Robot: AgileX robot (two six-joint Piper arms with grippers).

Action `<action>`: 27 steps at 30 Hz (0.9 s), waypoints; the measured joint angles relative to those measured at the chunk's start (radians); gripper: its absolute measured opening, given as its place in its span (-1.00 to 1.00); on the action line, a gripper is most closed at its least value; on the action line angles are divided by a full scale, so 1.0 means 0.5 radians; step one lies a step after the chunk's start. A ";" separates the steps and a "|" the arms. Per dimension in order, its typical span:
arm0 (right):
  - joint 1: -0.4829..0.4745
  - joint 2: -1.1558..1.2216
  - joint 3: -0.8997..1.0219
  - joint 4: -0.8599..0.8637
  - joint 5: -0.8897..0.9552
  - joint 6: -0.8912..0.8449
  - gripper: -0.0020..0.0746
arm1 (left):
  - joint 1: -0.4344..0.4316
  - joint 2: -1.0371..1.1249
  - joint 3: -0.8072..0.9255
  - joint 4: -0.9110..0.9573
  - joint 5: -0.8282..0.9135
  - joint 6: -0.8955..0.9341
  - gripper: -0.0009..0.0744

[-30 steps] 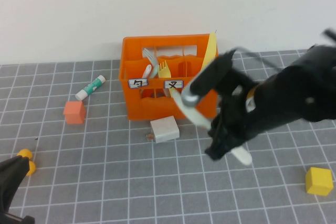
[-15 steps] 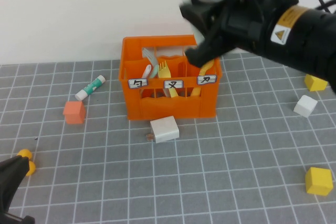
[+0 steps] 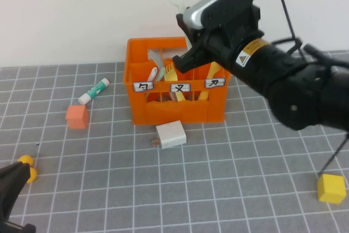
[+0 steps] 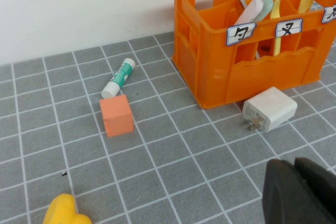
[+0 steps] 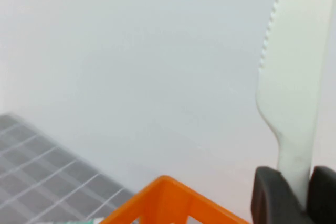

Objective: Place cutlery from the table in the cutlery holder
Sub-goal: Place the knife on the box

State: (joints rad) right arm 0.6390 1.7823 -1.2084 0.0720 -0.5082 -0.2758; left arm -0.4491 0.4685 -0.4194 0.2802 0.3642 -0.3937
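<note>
The right gripper (image 5: pixel 296 192) is up high, over the back of the orange crate (image 3: pixel 174 107). Its two dark fingers (image 5: pixel 268 195) pinch the white knife (image 5: pixel 294 77) by the handle, w/ the toothy blade sticking straight up by the wall. In the crate, the pale yellow fork (image 3: pixel 172 75) stands in the middle slot, behind a small label. A white plug (image 3: pixel 170 134) lies just in front of the crate. A glue stick (image 3: pixel 94 91) & an orange block (image 3: pixel 77 116) lie to the left. The left gripper (image 3: pixel 12 192) hangs well above the near left corner; it's shut.
</note>
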 joint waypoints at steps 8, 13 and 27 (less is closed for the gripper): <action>-0.009 0.273 0.000 0.442 -0.304 -0.008 -0.63 | 0.000 -0.003 0.000 0.000 0.000 -0.004 -0.98; -0.009 0.329 0.047 0.455 -0.308 -0.087 -0.63 | 0.000 -0.003 0.000 0.000 0.000 -0.004 -0.98; -0.009 0.332 0.083 0.638 -0.118 -0.306 -0.39 | 0.000 -0.003 0.000 0.000 0.005 -0.004 -0.98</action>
State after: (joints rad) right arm 0.6342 1.9485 -1.1671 0.3909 -0.5670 -0.4290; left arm -0.4491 0.4670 -0.4194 0.2802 0.3664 -0.3955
